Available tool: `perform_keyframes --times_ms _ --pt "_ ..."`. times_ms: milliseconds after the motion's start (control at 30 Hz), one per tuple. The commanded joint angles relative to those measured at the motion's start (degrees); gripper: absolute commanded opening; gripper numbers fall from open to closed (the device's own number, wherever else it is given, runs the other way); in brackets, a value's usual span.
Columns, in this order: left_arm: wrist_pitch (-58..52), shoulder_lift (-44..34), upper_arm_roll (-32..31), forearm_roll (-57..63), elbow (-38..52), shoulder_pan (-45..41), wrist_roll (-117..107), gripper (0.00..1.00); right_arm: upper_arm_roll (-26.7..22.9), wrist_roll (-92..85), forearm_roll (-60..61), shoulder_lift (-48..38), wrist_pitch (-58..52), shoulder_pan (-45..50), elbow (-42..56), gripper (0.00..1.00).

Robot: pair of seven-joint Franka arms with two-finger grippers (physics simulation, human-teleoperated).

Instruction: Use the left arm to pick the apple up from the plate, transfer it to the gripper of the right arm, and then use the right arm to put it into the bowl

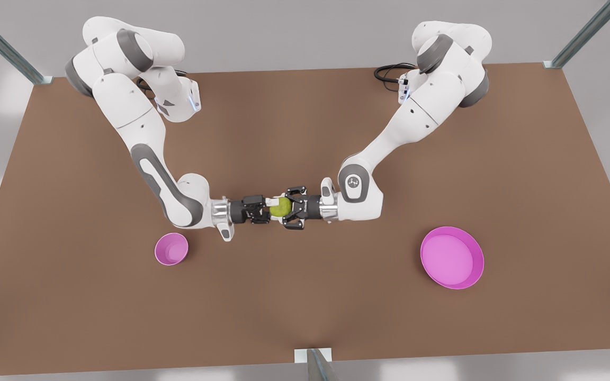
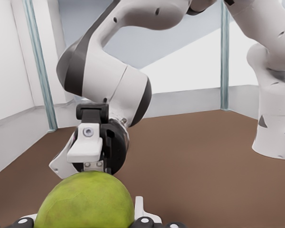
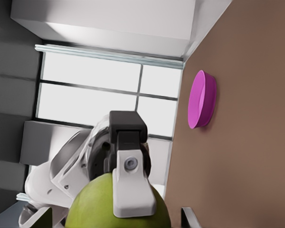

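Note:
The yellow-green apple (image 1: 281, 207) hangs above the table's middle, between two grippers that meet tip to tip. My left gripper (image 1: 285, 207), on the arm at the front view's right, is shut on the apple (image 2: 85, 202). My right gripper (image 1: 272, 204) comes from the front view's left and stands open, one white finger (image 2: 85, 148) at the apple's top. In the right wrist view, a left-gripper finger (image 3: 130, 190) lies across the apple (image 3: 92, 209). The pink bowl (image 1: 171, 248) sits at the front left. The wide pink plate (image 1: 452, 257) (image 3: 202, 99) lies at the front right.
Brown table (image 1: 305, 307) with metal frame posts at its corners and one at the front edge (image 1: 313, 362). A black cable (image 1: 389, 71) loops by the base of the arm at the back right. Both arm bases stand along the back edge.

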Motion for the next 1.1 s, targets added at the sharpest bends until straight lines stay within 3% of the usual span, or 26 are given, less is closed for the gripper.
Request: perform_keyframes --times_ms 0,200,300,533,567,633,833,1067 --pt "-0.3 -0.1 0.0 0.5 0.0 -0.2 -1.0 0.65 0.0 -4.7 0.1 0.0 0.2 0.0 0.1 1.0" --pt "-0.3 -0.1 0.0 0.5 0.0 -0.3 -1.0 0.65 0.0 -4.7 0.1 0.0 0.1 0.6 0.2 1.0" --pt "-0.3 -0.1 0.0 0.5 -0.1 -0.2 -1.0 0.66 0.0 -4.9 0.1 0.0 0.1 0.6 0.2 0.87" --pt "-0.3 -0.1 0.1 0.6 -0.1 -0.2 -1.0 0.71 0.0 -5.5 0.1 0.0 0.2 0.6 0.2 0.76" --pt "-0.3 -0.1 0.1 0.6 -0.1 -0.3 -1.1 0.84 0.0 -5.5 0.1 0.0 0.2 0.6 0.2 0.76" --pt "-0.3 -0.1 0.0 1.0 -0.1 -0.2 -1.1 0.98 0.0 -5.5 0.1 0.0 0.1 0.5 0.3 0.76" --pt "-0.3 -0.6 0.1 1.4 -0.7 0.4 -1.2 0.99 0.0 -5.3 0.1 0.0 0.4 0.5 0.6 0.75" --pt "-7.8 -10.4 -2.6 1.8 -16.2 12.3 -1.1 0.99 -0.8 -3.4 -0.7 -0.1 0.5 -1.3 1.6 0.75"
